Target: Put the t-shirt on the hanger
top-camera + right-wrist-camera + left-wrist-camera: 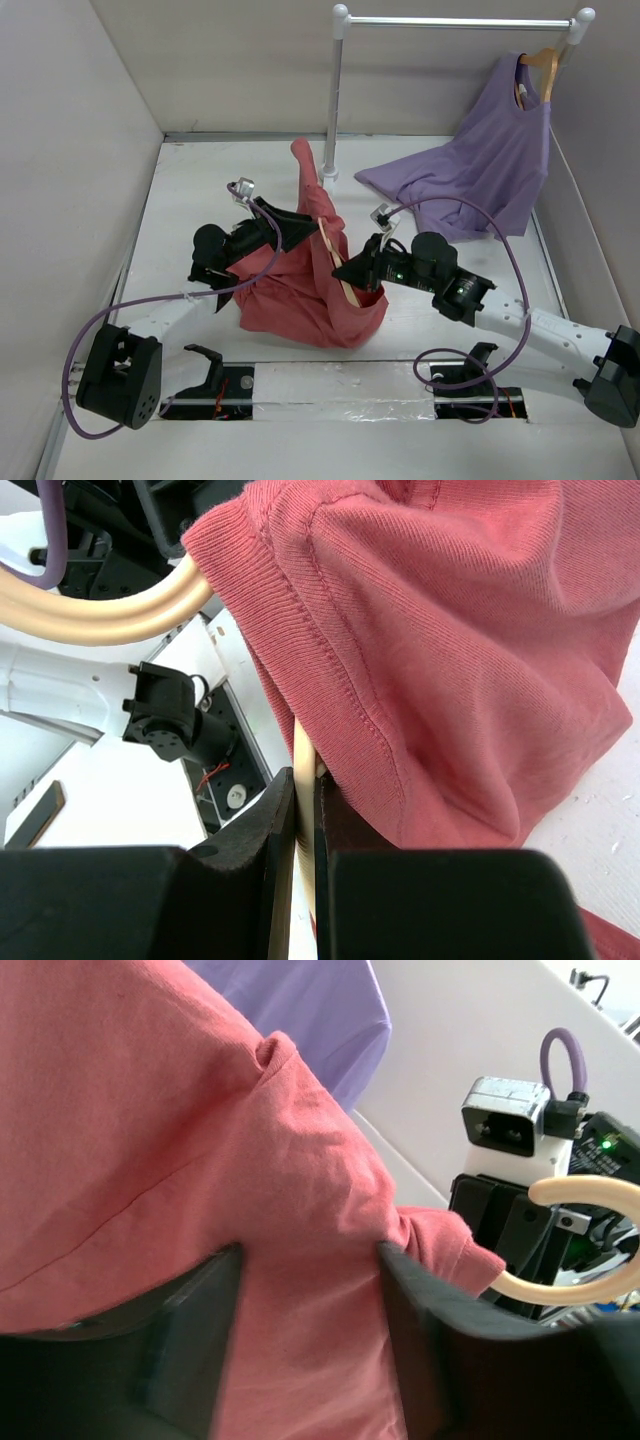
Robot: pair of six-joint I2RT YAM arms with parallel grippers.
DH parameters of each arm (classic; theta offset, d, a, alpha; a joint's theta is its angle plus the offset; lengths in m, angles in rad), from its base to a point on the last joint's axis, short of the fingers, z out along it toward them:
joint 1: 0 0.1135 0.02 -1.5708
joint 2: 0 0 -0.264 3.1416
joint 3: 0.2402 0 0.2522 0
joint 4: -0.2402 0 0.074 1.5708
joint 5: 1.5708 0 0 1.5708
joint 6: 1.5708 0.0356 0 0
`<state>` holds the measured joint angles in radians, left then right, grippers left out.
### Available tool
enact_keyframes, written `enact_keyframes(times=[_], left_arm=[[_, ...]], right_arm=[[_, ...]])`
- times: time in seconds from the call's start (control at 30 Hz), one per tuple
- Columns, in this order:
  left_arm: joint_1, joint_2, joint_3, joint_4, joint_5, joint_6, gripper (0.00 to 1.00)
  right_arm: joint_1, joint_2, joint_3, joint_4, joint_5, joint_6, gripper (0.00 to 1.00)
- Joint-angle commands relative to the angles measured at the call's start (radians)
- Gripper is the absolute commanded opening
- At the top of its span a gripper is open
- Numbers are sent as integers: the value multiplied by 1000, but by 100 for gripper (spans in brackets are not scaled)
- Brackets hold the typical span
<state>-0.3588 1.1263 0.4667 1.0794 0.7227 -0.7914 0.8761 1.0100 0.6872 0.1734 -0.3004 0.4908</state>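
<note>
The coral-red t-shirt (310,300) lies bunched mid-table, one part standing up over the pale wooden hanger (335,255) inside it. My right gripper (350,272) is shut on the hanger's thin bar (303,750) at the shirt's ribbed edge (450,660); the curved hook (100,615) shows at upper left. My left gripper (262,238) is at the shirt's left side. In the left wrist view its fingers (420,1340) stand apart against the red cloth (200,1160), which fills the gap between them. The hook (590,1195) shows to the right.
A lilac-purple t-shirt (490,170) hangs on a second hanger (545,65) from the white rail (460,20) at the back right, its hem spread on the table. The rail's post (332,100) stands just behind the red shirt. Walls close in left and right.
</note>
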Motion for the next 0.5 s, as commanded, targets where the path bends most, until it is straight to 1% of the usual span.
enact_keyframes(times=[0.0,0.03,0.1,0.13,0.2,0.23,0.3,0.47], left_arm=[[-3,10,38,109,24,-11,47],[-3,19,36,134,26,-23,37],[-3,24,44,145,24,-26,26],[-3,26,46,164,21,-37,14],[-3,23,46,171,12,-40,3],[-3,15,49,163,6,-40,0],[-3,1,41,152,-23,-32,0],[-3,-94,12,80,-106,4,0]], right_arm=[[-8,2,11,118,-42,-1,0],[-8,2,9,120,-42,0,0],[-8,4,6,124,-43,2,0],[-8,2,8,124,-43,0,0],[-17,-1,5,120,-43,3,0],[-17,-7,2,123,-42,3,0],[-17,-10,-5,120,-39,3,0],[-26,-30,-21,109,-29,2,0]])
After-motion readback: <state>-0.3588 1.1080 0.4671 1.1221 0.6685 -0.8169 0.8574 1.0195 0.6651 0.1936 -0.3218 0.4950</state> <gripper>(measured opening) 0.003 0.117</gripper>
